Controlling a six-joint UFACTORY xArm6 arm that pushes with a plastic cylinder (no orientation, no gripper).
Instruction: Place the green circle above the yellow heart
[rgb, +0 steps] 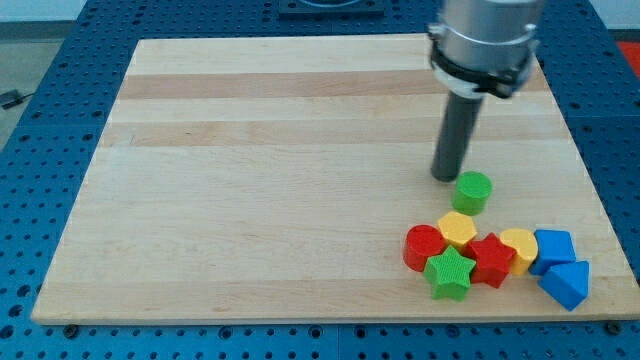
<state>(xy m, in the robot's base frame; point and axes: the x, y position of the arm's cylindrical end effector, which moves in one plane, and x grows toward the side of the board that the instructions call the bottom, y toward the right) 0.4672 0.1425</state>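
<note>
The green circle (473, 192) lies on the wooden board (250, 180) toward the view's right. My tip (445, 178) rests just to its upper left, close to or touching it. Below the green circle is a cluster of blocks. A yellow block (458, 230) sits directly below the green circle; its shape looks hexagonal. A second yellow block (519, 248), which looks like the heart, lies lower right of the green circle.
The cluster also holds a red round block (423, 247), a green star (449, 274), a red star (490, 260), a blue block (553, 248) and a blue triangle-like block (567, 283) near the board's bottom right edge.
</note>
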